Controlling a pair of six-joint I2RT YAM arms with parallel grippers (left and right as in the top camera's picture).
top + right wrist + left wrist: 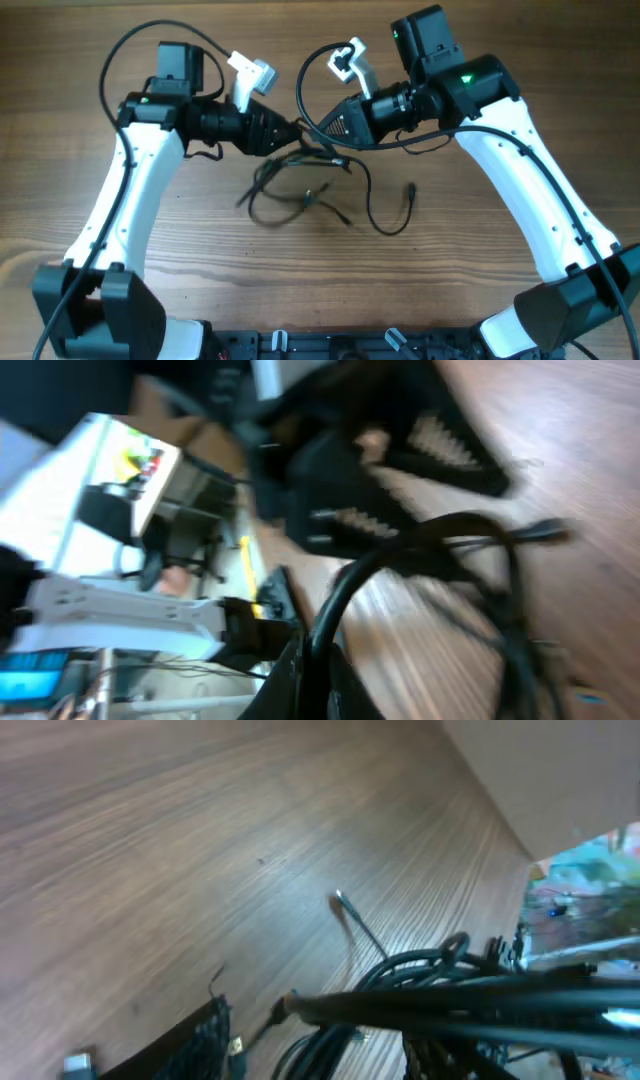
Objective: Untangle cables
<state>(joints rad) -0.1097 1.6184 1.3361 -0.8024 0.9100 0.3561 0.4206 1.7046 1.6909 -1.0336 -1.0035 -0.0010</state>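
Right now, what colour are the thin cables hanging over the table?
The cables are black against the brown wooden table. The overhead view shows this best.

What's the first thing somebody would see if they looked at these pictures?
The left gripper and right gripper point at each other, almost nose to nose, over the far middle of the wooden table. Right under them hangs a messy bunch of thin black cables, with one loose end curling off to the right.
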